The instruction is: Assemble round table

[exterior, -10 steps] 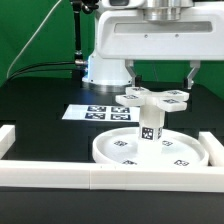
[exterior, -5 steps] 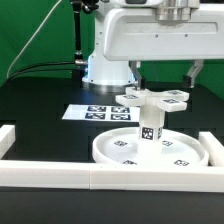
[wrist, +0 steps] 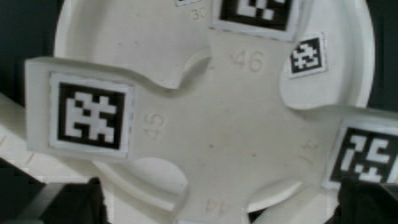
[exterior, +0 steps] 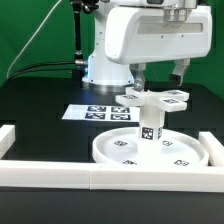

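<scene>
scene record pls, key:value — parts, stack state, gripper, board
disc: large round disc flat on the table, against the front rail
post: short post upright at the disc centre
foot: cross-shaped foot sits on top of the post
gripper: gripper above the foot, fingers apart, holding nothing
marker board: marker board flat behind the disc

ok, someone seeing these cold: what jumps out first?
The stacked white round table near the front rail: the cross-shaped foot sits atop the short post, which stands upright in the middle of the large rimmed disc. Right above it hangs the gripper, open, fingers either side of the foot. The wrist view is filled by the foot's tagged arms over the disc.
</scene>
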